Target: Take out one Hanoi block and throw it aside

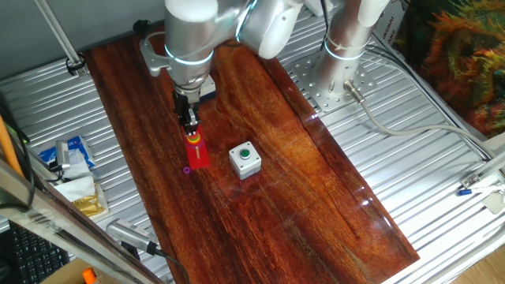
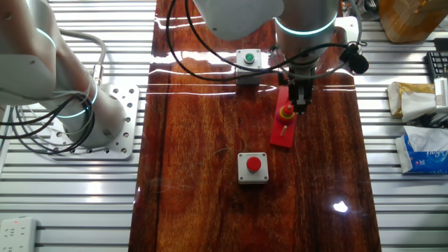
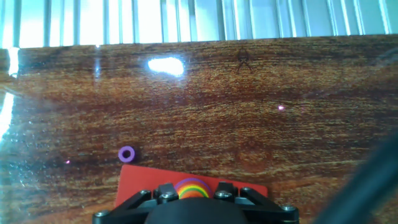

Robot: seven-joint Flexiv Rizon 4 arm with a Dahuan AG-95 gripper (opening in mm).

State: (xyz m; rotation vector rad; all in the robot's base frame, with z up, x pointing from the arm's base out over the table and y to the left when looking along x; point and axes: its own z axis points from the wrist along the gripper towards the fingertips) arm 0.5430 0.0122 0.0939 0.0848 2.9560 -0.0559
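A small ring tower stands on a red base (image 1: 197, 155) on the wooden table. The tiny red Hanoi block (image 1: 194, 137) sits on top of the tower, with the yellow ring (image 1: 194, 143) under it. Both also show in the other fixed view, red block (image 2: 285, 110) on the red base (image 2: 282, 133). My gripper (image 1: 190, 126) hangs straight over the tower, its tips above the top of the stack. In the hand view the stack (image 3: 192, 185) shows as coloured arcs between my gripper (image 3: 193, 194) fingers, which stand apart and hold nothing.
A tiny purple ring (image 3: 127, 153) lies loose on the table beside the base, also in one fixed view (image 1: 187, 169). A grey box with a green button (image 1: 245, 159) stands to the right. A grey box with a red button (image 2: 253, 168) stands further along the board.
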